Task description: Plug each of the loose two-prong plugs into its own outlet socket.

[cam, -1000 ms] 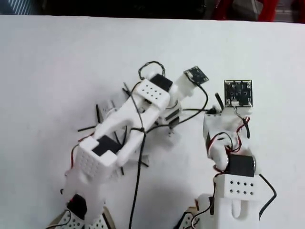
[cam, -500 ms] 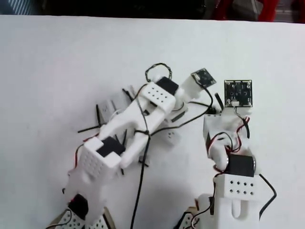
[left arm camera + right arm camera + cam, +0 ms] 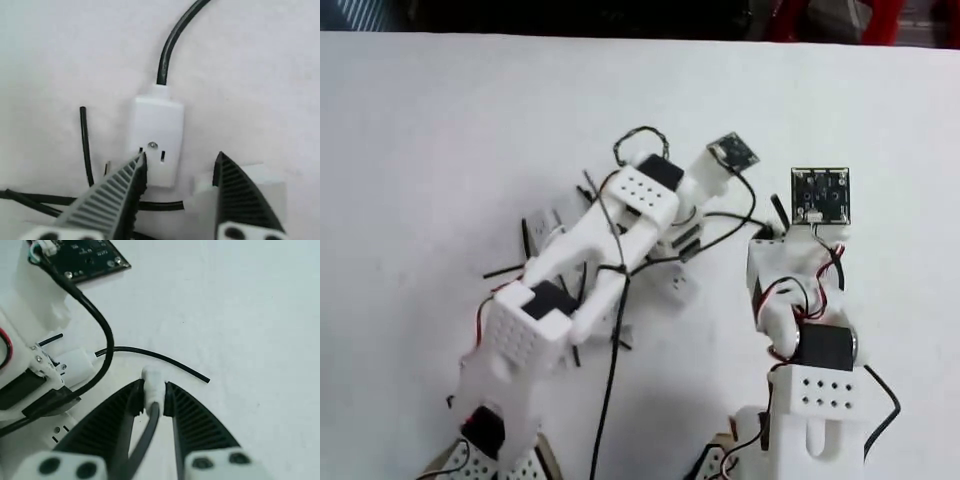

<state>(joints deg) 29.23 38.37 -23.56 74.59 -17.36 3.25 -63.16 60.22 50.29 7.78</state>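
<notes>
Down the left wrist camera I've got the outlet socket (image 3: 157, 135) lying flat on the white table (image 3: 260, 75), slots facing up, its black cord (image 3: 170, 50) running off its far end. My left claw (image 3: 180, 162) is spread wide with nothing in it. One ribbed finger (image 3: 117, 192) has its tip right at the socket's near corner, beside a slot, and the other stands off to the side by a second white block (image 3: 250, 177) that I can't make out. A loose black wire (image 3: 84, 142) lies just beside the socket. On the right wrist camera, the right claw (image 3: 154, 390) is clamped tight on a small white plug (image 3: 151, 382), with the plug's dark lead (image 3: 145, 440) running back between the jaws — I can't see the prongs. Another thin black wire (image 3: 155, 359) lies on the table just past that plug. From above, the left arm (image 3: 610, 235) angles in towards the right arm (image 3: 800, 300), the two close together mid-table.
</notes>
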